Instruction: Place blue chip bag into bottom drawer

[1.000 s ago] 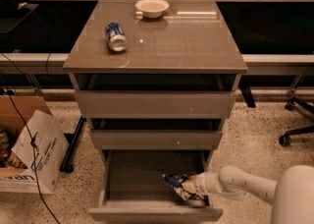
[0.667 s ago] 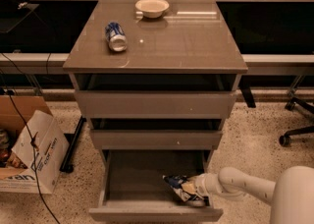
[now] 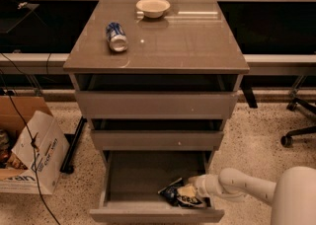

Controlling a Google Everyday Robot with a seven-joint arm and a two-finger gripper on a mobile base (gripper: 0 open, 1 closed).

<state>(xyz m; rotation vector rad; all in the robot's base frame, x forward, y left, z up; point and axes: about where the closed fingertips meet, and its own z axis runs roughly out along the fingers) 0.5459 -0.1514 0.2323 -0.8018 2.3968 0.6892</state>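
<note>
Far left on the floor you have a torn cardboard box point(image 3: 30, 156) with a black cable point(image 3: 24, 135) running over it. It is well apart from the cabinet point(image 3: 157, 104).

On the cabinet top, a blue-and-white soda can point(image 3: 116, 36) lies on its side near the left edge. A pale bowl point(image 3: 153, 7) stands upright at the back, about centre. Neither has moved since a second ago.

The top two drawers are slightly open. The bottom drawer point(image 3: 148, 215) is pulled well out, with its floor bare on the left.

The blue chip bag point(image 3: 177, 194) is inside that drawer, in the front right corner. It is crumpled, resting on the drawer floor and close behind the front panel. It sits a little lower than a second ago, with its left end further left.

The gripper point(image 3: 197, 186) is also in the drawer, reaching in from the right and touching the bag's right end. It has opened and let go of the bag. Its position matches the earlier frames, with no clear shift.

The white arm point(image 3: 247, 188) runs out over the drawer's right side to the lower right corner. An office chair base point(image 3: 297, 131) sits on the speckled floor at far right.
</note>
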